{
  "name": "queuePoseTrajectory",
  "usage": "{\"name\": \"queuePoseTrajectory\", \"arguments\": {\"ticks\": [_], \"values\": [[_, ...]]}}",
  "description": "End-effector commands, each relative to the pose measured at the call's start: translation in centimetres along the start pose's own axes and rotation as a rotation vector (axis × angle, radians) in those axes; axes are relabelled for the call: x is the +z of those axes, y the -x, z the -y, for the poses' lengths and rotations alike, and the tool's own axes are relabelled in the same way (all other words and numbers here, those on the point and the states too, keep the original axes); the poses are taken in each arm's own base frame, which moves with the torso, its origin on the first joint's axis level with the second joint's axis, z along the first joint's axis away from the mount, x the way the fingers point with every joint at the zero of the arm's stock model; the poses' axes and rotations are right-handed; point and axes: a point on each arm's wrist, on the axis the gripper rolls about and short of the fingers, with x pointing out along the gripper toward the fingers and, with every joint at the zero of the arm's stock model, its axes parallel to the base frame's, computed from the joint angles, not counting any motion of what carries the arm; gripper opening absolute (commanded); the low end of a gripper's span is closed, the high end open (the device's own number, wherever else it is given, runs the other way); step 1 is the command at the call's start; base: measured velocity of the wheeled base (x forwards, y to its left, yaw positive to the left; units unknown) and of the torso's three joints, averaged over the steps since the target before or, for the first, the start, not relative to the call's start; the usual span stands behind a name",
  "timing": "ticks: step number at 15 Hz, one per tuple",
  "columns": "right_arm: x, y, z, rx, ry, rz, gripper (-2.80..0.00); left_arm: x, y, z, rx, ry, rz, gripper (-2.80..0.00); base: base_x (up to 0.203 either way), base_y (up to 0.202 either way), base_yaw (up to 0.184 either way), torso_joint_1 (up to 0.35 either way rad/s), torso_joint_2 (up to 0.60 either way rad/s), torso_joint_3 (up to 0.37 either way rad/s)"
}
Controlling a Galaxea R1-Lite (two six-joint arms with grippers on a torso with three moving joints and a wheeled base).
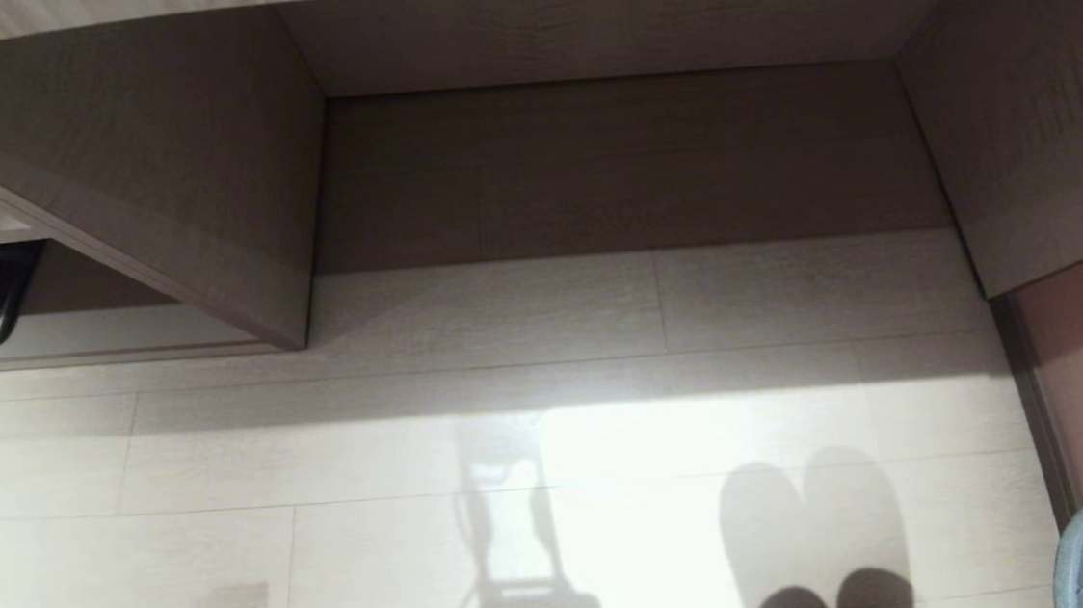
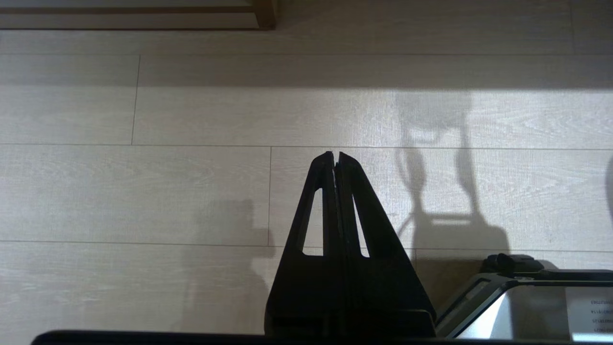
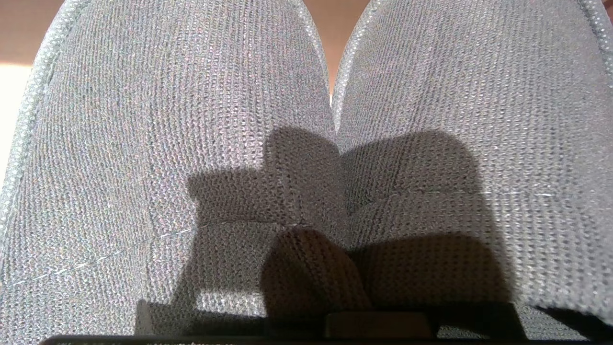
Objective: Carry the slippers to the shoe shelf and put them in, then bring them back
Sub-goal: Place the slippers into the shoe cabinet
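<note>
Pale plank floor (image 1: 514, 441) below, bare recess (image 1: 617, 163) ahead. I read right gripper (image 3: 311, 268) clamped on slippers (image 3: 191, 143), hanging just beyond its fingers. Left gripper (image 2: 335, 155) closed, empty. Risk: shallow pinch, one slipper slips in transit; shelf (image 1: 99, 334) far left.

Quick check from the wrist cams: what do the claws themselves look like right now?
The left claw is matte black: two flat fingers tapering to a narrow tip, each with a long slot cut through it. No markings or cables show. Of the right claw, only a dark edge is visible, so its shape cannot be judged.
</note>
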Motion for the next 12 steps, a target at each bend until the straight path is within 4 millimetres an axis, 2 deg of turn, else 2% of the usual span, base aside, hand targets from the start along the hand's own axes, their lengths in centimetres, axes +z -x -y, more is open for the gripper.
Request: {"name": "queuePoseTrajectory", "arguments": {"ticks": [1, 12], "values": [[0.01, -0.02, 0.0, 0.001, 0.001, -0.002, -2.8, 0.01, -0.01, 0.0, 0.0, 0.001, 0.0, -2.8, 0.0, 0.0, 0.0, 0.0, 0.0, 0.205], [0.01, -0.02, 0.0, 0.001, 0.001, -0.002, -2.8, 0.01, -0.01, 0.0, 0.001, 0.001, 0.0, -2.8, 0.0, 0.0, 0.0, 0.001, 0.0, 0.202]]}}
